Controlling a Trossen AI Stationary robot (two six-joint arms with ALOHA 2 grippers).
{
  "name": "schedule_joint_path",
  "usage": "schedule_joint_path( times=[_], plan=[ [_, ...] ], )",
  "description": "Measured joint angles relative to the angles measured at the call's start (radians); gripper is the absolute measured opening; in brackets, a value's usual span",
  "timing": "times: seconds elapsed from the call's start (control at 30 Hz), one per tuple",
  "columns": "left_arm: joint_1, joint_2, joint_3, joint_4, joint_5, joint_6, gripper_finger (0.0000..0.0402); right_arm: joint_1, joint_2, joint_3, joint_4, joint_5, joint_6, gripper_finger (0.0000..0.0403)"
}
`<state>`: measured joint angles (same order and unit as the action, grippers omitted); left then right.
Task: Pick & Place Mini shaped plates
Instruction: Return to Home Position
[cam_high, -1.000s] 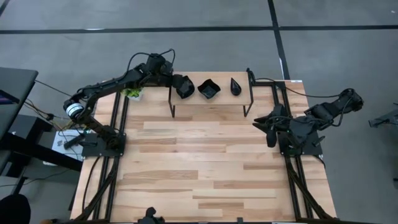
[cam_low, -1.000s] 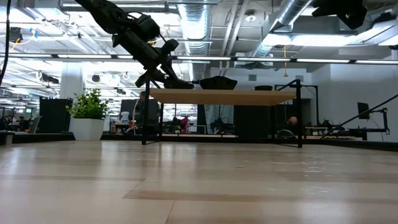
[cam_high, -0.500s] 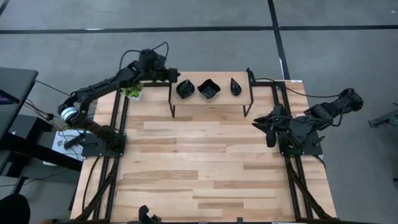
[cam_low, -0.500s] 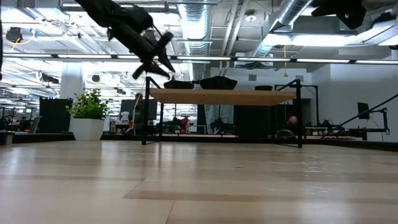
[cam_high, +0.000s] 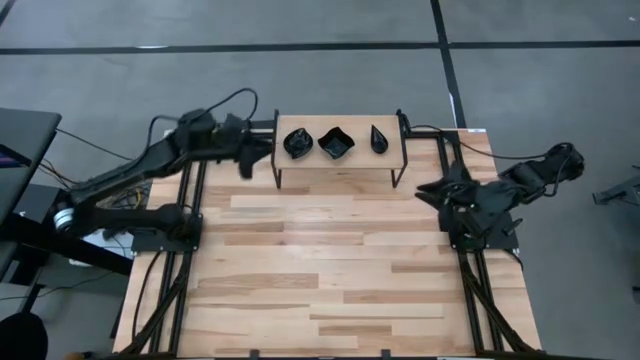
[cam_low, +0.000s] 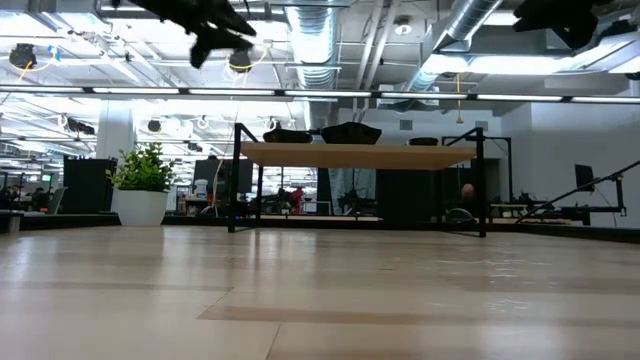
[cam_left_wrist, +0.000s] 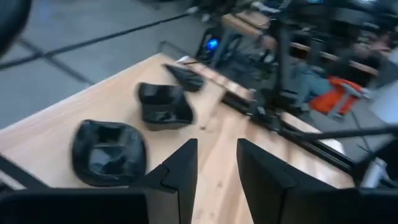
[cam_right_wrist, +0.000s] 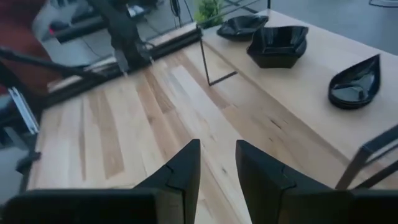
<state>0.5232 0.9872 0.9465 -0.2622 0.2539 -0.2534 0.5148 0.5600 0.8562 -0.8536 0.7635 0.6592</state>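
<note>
Three mini shaped plates, glossy black, stand in a row on a small raised wooden shelf (cam_high: 340, 160) at the table's far middle: a wavy-edged one (cam_high: 296, 142) (cam_left_wrist: 109, 152), a squarish one (cam_high: 336, 143) (cam_left_wrist: 163, 106) and a teardrop one (cam_high: 379, 139) (cam_right_wrist: 356, 81). Each rests on its base. My left gripper (cam_high: 247, 160) (cam_left_wrist: 217, 180) hangs open, left of the shelf and above its level, with nothing between its fingers. My right gripper (cam_high: 428, 190) (cam_right_wrist: 217, 168) is open, right of the shelf and high over the table.
The shelf stands on thin black metal legs (cam_low: 236, 180) with free space beneath it. A small green plant in a white pot (cam_low: 145, 185) stands near the table's far left corner. Bare wooden tabletop (cam_high: 330, 260) stretches from the shelf to the near edge.
My left gripper was at the wavy-edged plate on the shelf's left end. It has drawn back toward the table's left edge and risen, rolling as it went. The plate stays on the shelf. The right arm has just begun to move.
</note>
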Motion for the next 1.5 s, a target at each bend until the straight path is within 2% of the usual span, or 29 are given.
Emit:
schedule_joint_path(
  times=[0.23, 0.47, 0.6, 0.73, 0.9, 1.0, 1.23, 1.5],
  plan=[
    [-0.082, -0.259, -0.188, 0.080, -0.003, -0.012, 0.0112, 0.000, -0.175, -0.050, 0.040, 0.002, 0.004, 0.0098],
    [-0.086, -0.498, -0.400, 0.241, -0.003, -0.080, 0.0116, 0.001, -0.354, -0.341, 0.407, -0.083, -0.028, 0.0098],
    [-0.086, -0.596, -0.485, 0.253, -0.002, -0.099, 0.0116, 0.001, -0.433, -0.474, 0.567, -0.131, -0.030, 0.0098],
    [-0.086, -0.646, -0.544, 0.253, 0.011, -0.224, 0.0116, 0.000, -0.510, -0.543, 0.611, -0.117, -0.031, 0.0098],
    [-0.086, -0.668, -0.620, 0.282, 0.122, -0.066, 0.0117, -0.001, -0.557, -0.564, 0.613, -0.101, -0.116, 0.0098],
    [-0.086, -0.684, -0.670, 0.355, 0.125, -0.068, 0.0118, -0.007, -0.557, -0.564, 0.614, -0.098, -0.135, 0.0098],
    [-0.086, -0.757, -0.812, 0.584, 0.210, -0.034, 0.0117, -0.007, -0.557, -0.619, 0.669, -0.101, -0.138, 0.0098],
    [-0.085, -0.842, -0.940, 0.672, 0.217, -0.077, 0.0116, -0.006, -0.557, -0.683, 0.734, -0.082, -0.146, 0.0098]
  ],
)
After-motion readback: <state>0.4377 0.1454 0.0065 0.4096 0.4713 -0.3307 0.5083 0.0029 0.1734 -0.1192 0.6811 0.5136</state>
